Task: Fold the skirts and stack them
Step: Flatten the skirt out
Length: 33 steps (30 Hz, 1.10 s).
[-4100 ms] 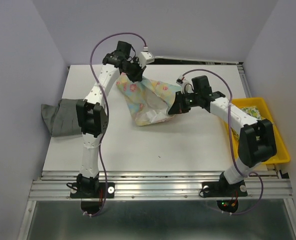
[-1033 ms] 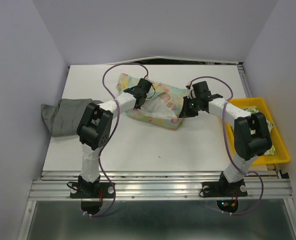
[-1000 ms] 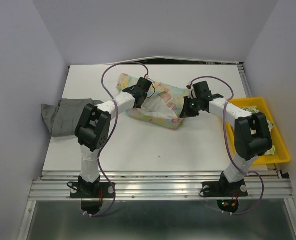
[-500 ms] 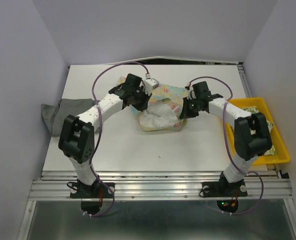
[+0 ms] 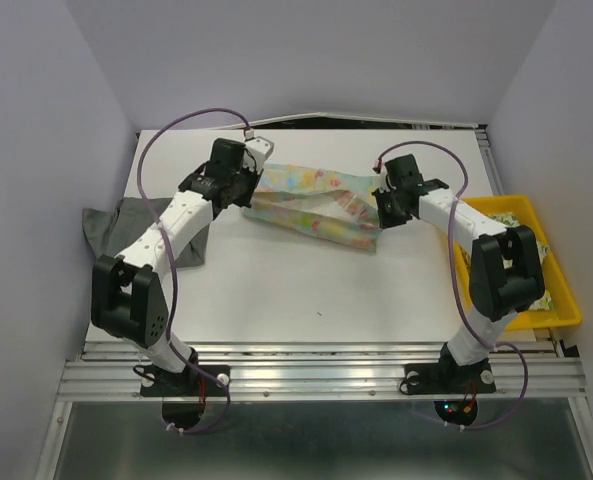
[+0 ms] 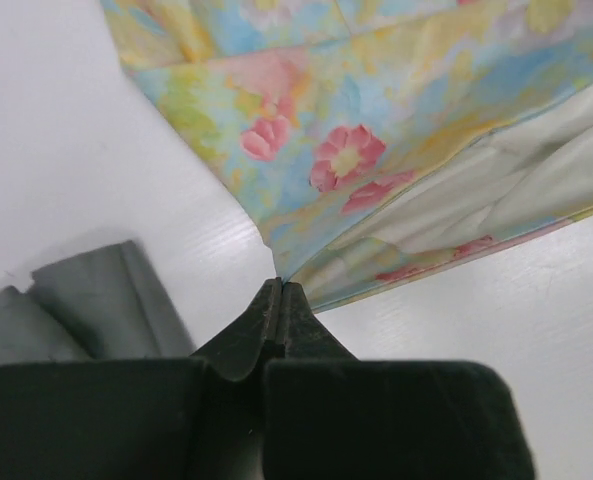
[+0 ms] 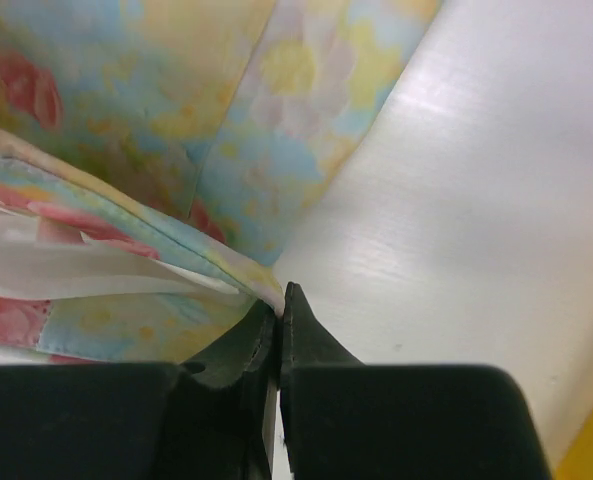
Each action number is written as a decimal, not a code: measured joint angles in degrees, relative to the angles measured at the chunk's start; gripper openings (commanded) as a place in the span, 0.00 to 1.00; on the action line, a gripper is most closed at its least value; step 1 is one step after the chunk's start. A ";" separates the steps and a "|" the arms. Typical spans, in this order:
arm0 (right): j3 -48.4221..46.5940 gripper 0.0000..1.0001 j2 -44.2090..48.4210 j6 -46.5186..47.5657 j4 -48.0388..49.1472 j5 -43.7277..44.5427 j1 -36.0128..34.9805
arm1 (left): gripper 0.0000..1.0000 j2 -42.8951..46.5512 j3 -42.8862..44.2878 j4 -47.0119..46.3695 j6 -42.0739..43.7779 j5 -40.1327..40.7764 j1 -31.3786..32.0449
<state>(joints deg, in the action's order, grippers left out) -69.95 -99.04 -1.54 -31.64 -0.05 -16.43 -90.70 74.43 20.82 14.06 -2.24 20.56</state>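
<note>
The floral skirt (image 5: 311,200) was stretched over the far middle of the table (image 5: 306,290), the left gripper (image 6: 279,287) clenched on its left corner, the right gripper (image 7: 279,297) on its right.

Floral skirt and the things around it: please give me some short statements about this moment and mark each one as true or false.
1. The left claw is shut on one end of the floral skirt. True.
2. The right claw is open and holds nothing. False: it is shut on the other end of the same skirt.
3. The grey skirt lies at the left edge of the table, apart from the floral skirt. True.
4. The yellow tray holds nothing. False: a pale printed skirt lies in it.
</note>
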 measured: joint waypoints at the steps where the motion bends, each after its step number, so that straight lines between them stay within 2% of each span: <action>1: -1.31 0.01 0.00 0.72 -0.09 0.98 -0.07 | 0.00 0.72 1.22 -0.44 -0.09 0.76 0.15; 9: -23.54 0.01 -2.71 7.54 1.01 9.81 -0.02 | 0.00 0.87 15.43 -4.09 -0.22 6.64 0.15; 11: -25.94 0.01 -2.71 8.28 1.25 10.67 0.11 | 0.00 1.14 16.94 -5.27 -0.22 6.99 -0.13; 15: -26.97 0.01 -1.25 9.16 1.68 11.39 0.33 | 0.00 4.00 15.50 -5.42 -0.59 6.69 -0.28; 20: -25.05 0.01 3.76 9.51 1.36 11.10 0.33 | 0.00 12.96 8.72 -4.83 -2.91 4.68 -0.15; 25: -27.32 0.01 5.18 10.62 1.55 10.58 0.33 | 0.00 15.69 9.18 -5.57 -4.59 3.91 -0.04; 29: -37.62 0.01 -2.75 12.28 0.72 11.23 1.09 | 0.00 10.03 14.64 -5.46 -5.20 4.20 -0.33; 33: -54.66 0.01 -16.11 14.36 0.15 13.51 2.43 | 0.00 -4.09 28.22 -5.20 -5.62 4.46 -1.68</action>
<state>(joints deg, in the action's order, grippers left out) -124.62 -115.15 12.82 -31.48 13.45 -14.00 -94.78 102.65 15.62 8.45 2.22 18.87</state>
